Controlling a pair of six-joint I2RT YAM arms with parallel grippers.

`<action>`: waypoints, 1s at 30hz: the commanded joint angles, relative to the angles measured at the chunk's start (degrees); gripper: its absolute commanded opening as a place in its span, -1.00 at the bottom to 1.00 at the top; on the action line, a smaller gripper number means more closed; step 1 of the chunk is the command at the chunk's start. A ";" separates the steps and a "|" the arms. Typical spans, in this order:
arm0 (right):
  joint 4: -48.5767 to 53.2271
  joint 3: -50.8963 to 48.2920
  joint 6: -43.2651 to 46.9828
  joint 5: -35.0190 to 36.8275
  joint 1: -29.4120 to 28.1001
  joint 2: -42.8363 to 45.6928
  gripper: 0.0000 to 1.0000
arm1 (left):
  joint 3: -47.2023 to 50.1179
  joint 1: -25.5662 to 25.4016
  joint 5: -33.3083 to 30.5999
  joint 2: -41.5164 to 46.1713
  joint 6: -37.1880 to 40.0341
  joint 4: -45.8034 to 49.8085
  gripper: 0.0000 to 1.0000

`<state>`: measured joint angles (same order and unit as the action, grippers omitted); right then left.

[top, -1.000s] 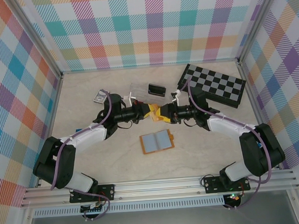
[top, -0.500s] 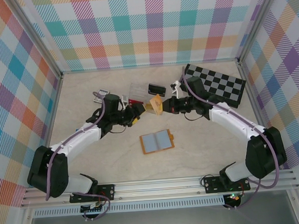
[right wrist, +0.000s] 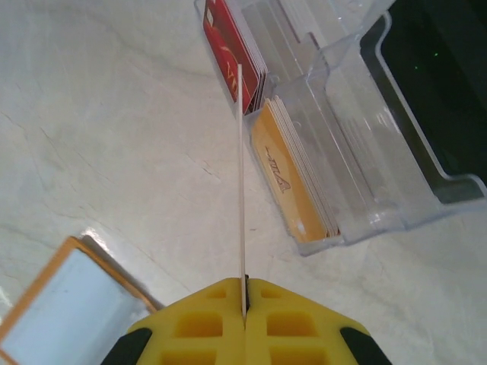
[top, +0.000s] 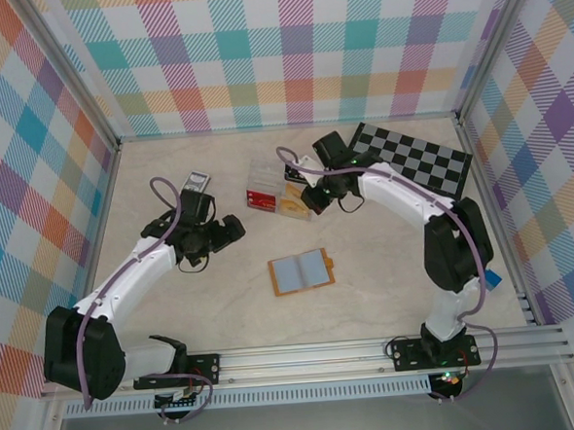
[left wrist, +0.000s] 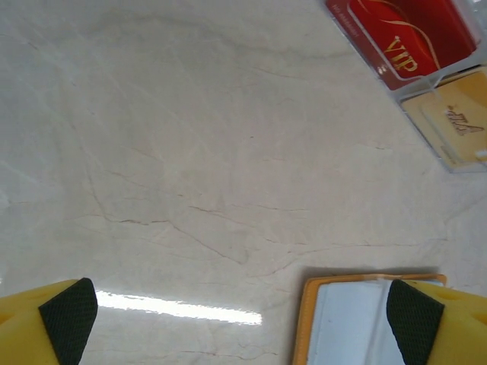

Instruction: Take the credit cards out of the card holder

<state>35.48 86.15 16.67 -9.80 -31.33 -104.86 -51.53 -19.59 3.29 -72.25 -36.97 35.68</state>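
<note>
Right gripper (right wrist: 243,298) is pinched tight on a thin card (right wrist: 241,175), seen edge-on so its face is hidden. Below it, the clear plastic box (right wrist: 358,175) holds red VIP cards (right wrist: 226,42) in one slot and tan cards (right wrist: 285,179) in the next. Left gripper (left wrist: 242,319) hangs empty, jaws wide apart. The card holder (top: 301,271) lies open mid-table (top: 389,287); what its grey-blue pockets hold is unclear.
</note>
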 commanded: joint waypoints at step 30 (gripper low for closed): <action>6.80 15.32 20.42 3.01 -0.30 -17.69 -0.84 | 1.19 1.14 4.48 -0.70 4.48 1.53 1.00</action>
<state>41.67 99.88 35.70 -7.07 -31.35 -121.45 -51.03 -19.29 6.83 -73.56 -33.56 36.10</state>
